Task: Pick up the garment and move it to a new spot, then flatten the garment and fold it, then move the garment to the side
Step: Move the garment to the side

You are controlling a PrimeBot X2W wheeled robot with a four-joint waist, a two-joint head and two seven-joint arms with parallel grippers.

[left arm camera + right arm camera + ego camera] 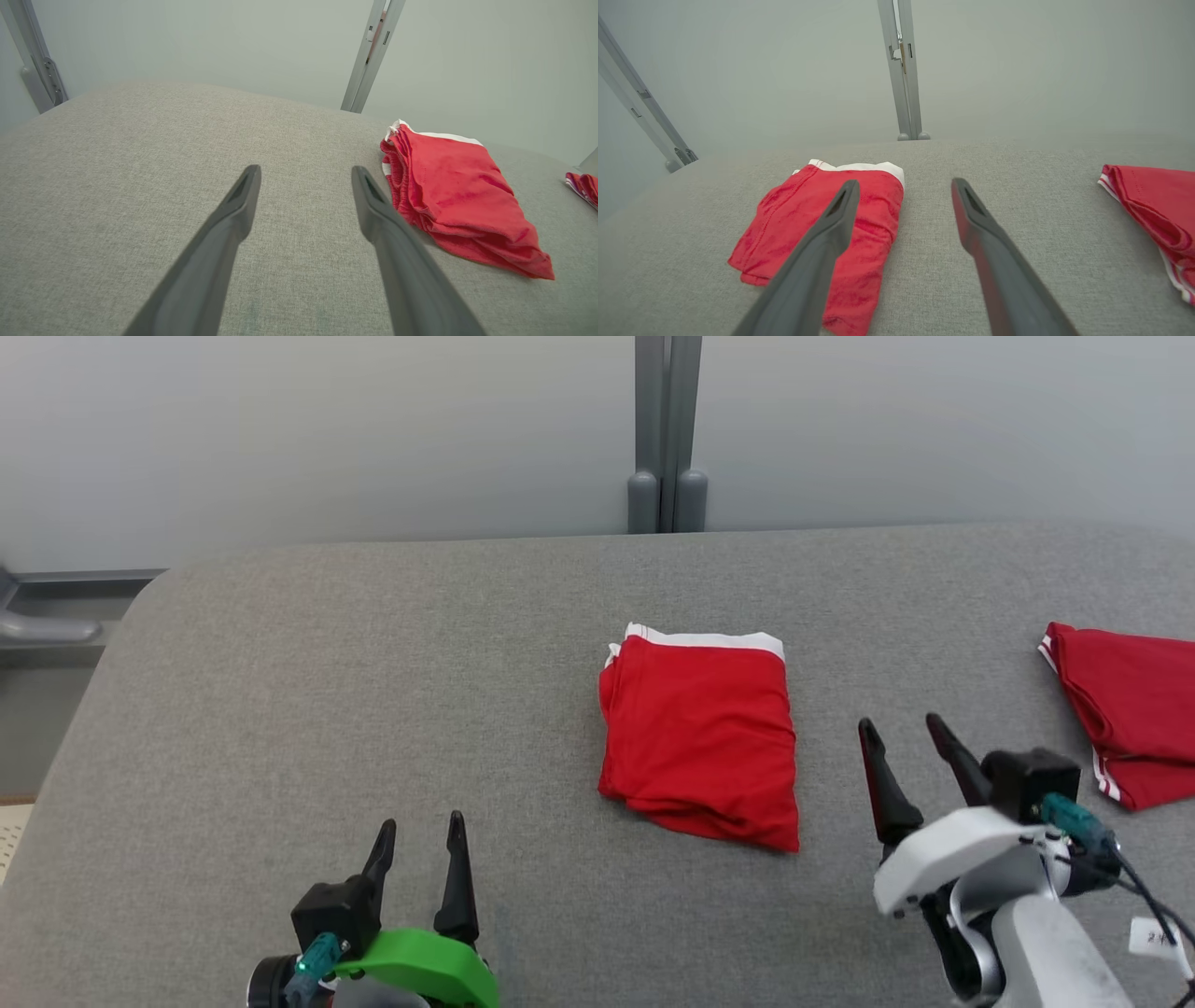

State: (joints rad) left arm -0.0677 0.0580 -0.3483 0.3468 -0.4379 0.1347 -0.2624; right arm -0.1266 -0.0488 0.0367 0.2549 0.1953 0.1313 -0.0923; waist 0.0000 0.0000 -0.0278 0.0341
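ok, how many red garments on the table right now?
2. A folded garment lies near the middle of the table; a second garment lies far right, cut off by the head view's edge, so more could sit beyond it.

soft red cloth garment, rough woven grey tabletop
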